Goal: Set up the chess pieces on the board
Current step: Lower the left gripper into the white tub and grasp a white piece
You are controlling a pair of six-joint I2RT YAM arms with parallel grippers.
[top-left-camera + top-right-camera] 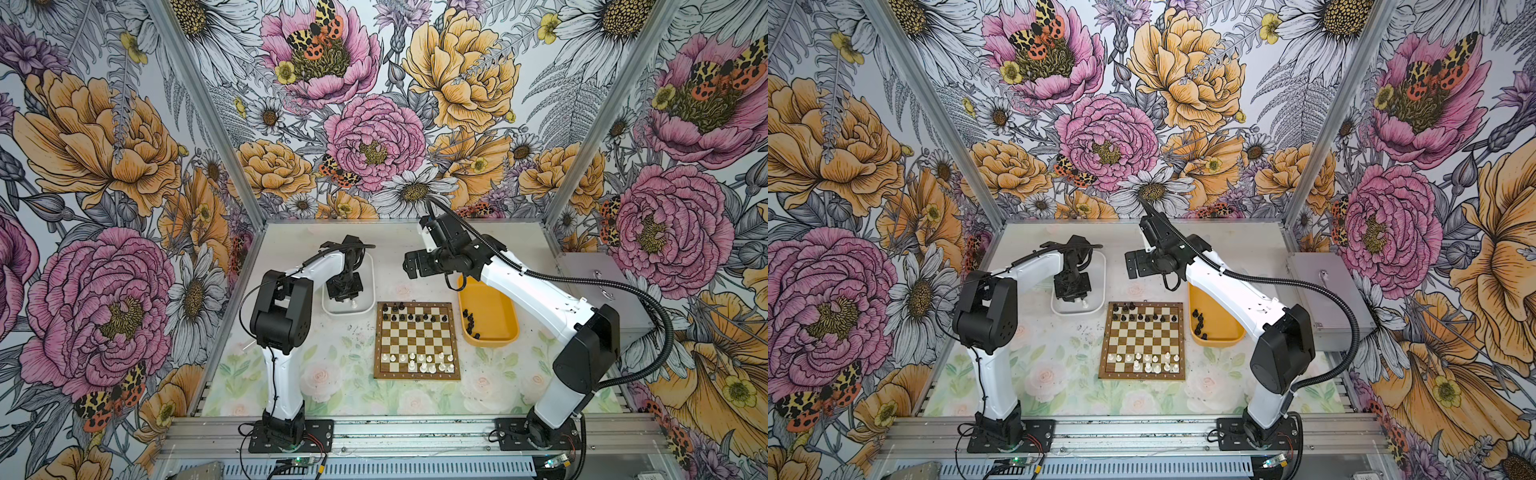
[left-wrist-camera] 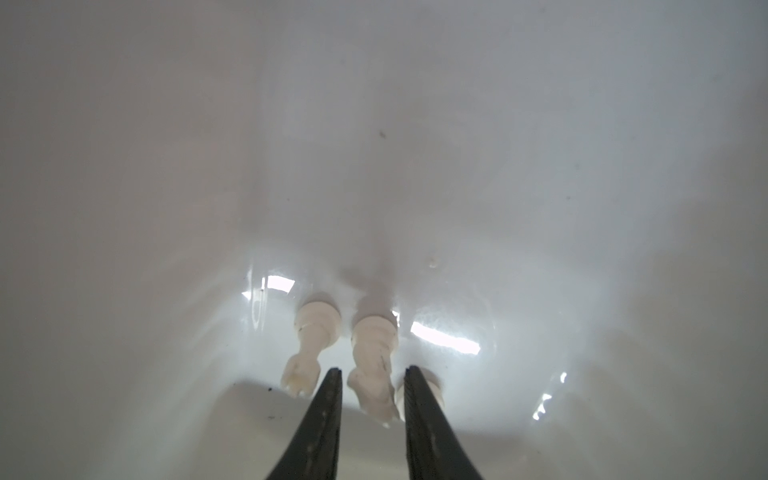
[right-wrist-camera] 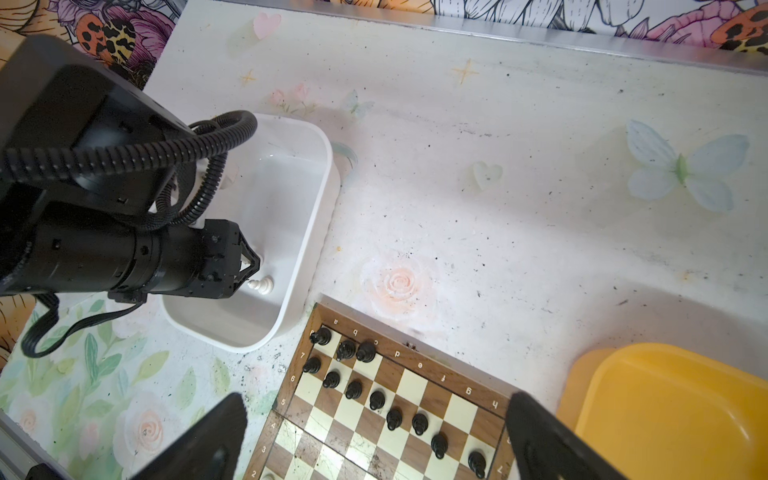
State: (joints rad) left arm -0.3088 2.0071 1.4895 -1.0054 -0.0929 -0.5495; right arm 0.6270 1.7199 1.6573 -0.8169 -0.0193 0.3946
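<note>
Left pincer [image 2: 372, 371], part-open, straddles a white piece [image 2: 373, 347] standing in the tray [image 2: 166, 249]. The piece is likely light and slippery, so pinch its waist. Right pincer [image 3: 376, 399] gapes, empty, above the board [image 3: 419, 368].

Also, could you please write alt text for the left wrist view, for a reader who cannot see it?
The left gripper, its two dark fingers apart, straddles a small glossy white chess piece standing upright in a glossy white tray. A second white piece stands beside it, outside the fingers; a third piece is mostly hidden behind one finger.
</note>
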